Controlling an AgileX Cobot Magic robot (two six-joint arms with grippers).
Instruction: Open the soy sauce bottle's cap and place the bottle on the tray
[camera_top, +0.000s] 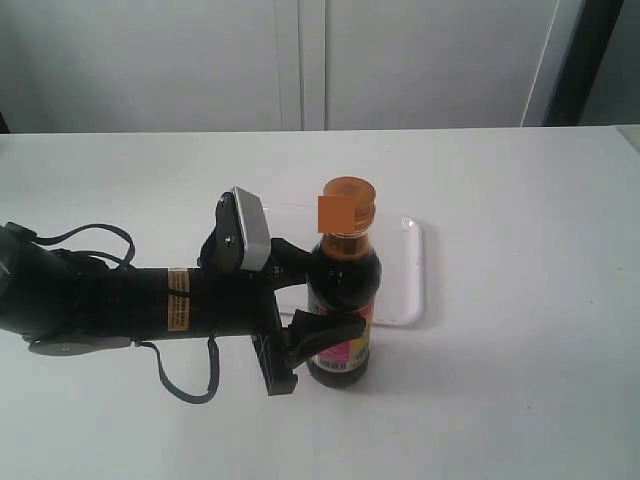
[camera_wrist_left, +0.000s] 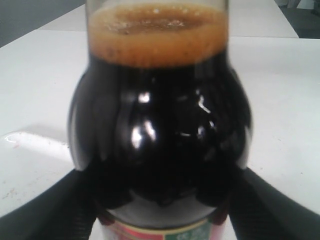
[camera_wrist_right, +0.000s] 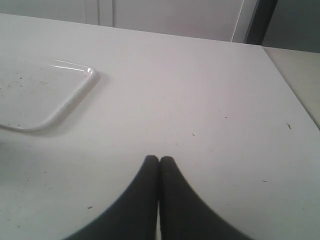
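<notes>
The soy sauce bottle (camera_top: 343, 290) stands upright, full of dark liquid, its red and yellow label (camera_top: 350, 355) low on its side. The orange-brown cap (camera_top: 350, 193) tops the neck, with a flat orange square face toward the camera; I cannot tell whether it is flipped open. My left gripper (camera_top: 325, 292) is shut on the bottle's belly from the left. In the left wrist view the bottle (camera_wrist_left: 160, 125) fills the frame between the black fingers (camera_wrist_left: 47, 215). The white tray (camera_top: 405, 290) lies right behind the bottle. My right gripper (camera_wrist_right: 159, 159) is shut on nothing above bare table.
The white table (camera_top: 520, 200) runs to a pale wall panel at the back. The tray's rounded corner (camera_wrist_right: 75, 95) shows in the right wrist view, away from that gripper. The left arm's black body and cables (camera_top: 90, 300) lie across the left of the table.
</notes>
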